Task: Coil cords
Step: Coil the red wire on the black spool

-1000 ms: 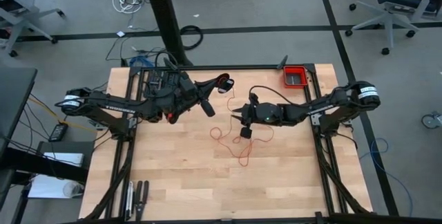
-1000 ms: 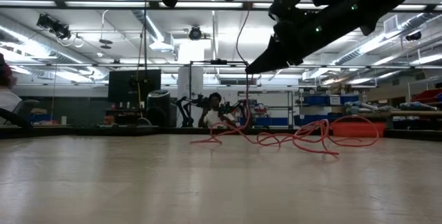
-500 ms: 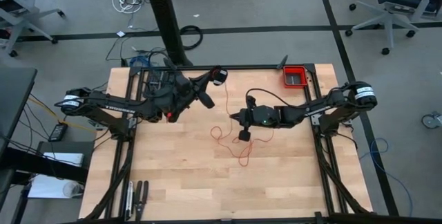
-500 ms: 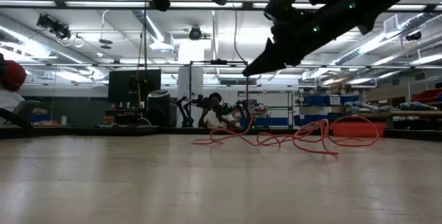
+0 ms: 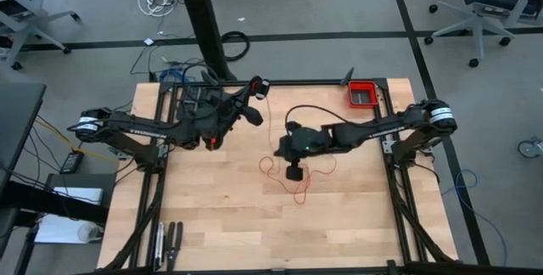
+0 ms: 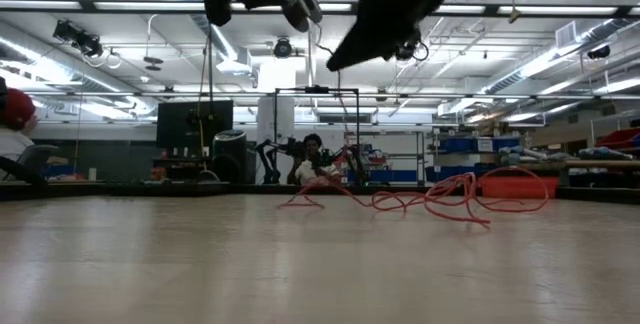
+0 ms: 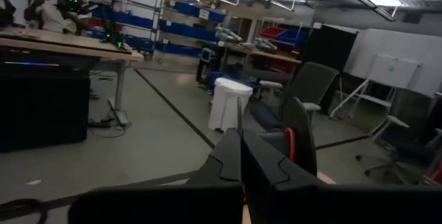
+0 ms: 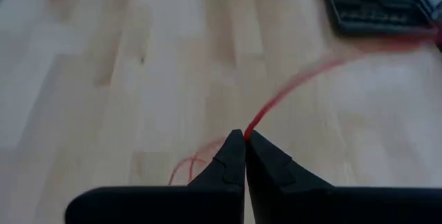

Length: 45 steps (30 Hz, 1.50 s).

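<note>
The thin red cord (image 5: 294, 183) lies as loose wavy loops on the wooden table's middle and shows as a low red tangle in the low view (image 6: 440, 200). My right gripper (image 5: 282, 148) hangs above the loops' far side, shut on the cord (image 8: 245, 135). My left gripper (image 5: 259, 88) is raised near the table's far edge, pointing up and away. It is shut (image 7: 242, 140), and a red strand (image 7: 290, 145) shows beside its fingers. My left gripper is shut, and a red strand (image 7: 290, 148) runs alongside its fingers; the fingers hide where it is clamped. The gripper is raised clear of the table. My right gripper pinches a single strand of the cord (image 8: 250, 126) between its two fingertips. From there the strand runs off in a fairly straight line above the table (image 8: 324, 65). More loops lie on the table below (image 8: 190, 163).
A red bin (image 5: 363, 94) stands at the table's far right corner. A black cable loop (image 5: 307, 112) arches over my right arm. Tools (image 5: 167, 241) lie at the near left edge. A dark rack (image 5: 197, 98) stands at the far left.
My left gripper has gone toward the table's far left and stayed raised. My right gripper has gone up and a little toward the table's left edge, now shut on the cord. The loops on the table have stayed about where they were.
</note>
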Each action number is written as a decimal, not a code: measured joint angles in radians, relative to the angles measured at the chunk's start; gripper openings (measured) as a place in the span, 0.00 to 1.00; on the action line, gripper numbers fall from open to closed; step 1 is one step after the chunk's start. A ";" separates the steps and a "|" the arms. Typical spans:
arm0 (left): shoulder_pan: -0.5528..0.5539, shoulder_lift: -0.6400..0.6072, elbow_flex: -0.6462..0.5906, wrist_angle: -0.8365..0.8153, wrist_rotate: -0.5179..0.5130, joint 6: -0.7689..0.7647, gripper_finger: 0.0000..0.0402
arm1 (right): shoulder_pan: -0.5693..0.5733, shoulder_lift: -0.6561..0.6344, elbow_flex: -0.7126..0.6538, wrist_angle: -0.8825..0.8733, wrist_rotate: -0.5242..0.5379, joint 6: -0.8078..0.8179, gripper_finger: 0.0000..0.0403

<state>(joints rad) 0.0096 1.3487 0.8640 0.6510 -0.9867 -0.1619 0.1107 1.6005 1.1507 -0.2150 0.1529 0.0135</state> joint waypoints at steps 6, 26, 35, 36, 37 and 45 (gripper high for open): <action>0.016 0.000 0.000 -0.073 -0.002 -0.043 0.00 | 0.054 0.022 0.090 -0.047 0.011 -0.137 0.00; 0.019 0.054 0.000 -0.208 0.264 -0.137 0.00 | -0.061 0.029 0.237 -0.269 -0.297 -0.406 0.00; 0.019 0.055 0.000 -0.217 0.474 -0.120 0.00 | -0.056 0.022 0.235 -0.298 -0.159 -0.496 0.00; 0.019 0.055 0.000 -0.217 0.496 -0.114 0.00 | -0.051 0.022 0.235 -0.296 -0.128 -0.510 0.00; 0.019 0.055 0.000 -0.217 0.519 -0.112 0.00 | -0.046 0.022 0.235 -0.288 -0.099 -0.521 0.00; 0.019 0.055 0.000 -0.259 0.536 -0.134 0.00 | 0.006 0.020 0.235 -0.222 0.164 -0.583 0.00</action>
<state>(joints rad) 0.0284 1.4040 0.8642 0.3918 -0.4503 -0.2962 0.1167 1.6208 1.3854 -0.4373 0.3169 -0.5696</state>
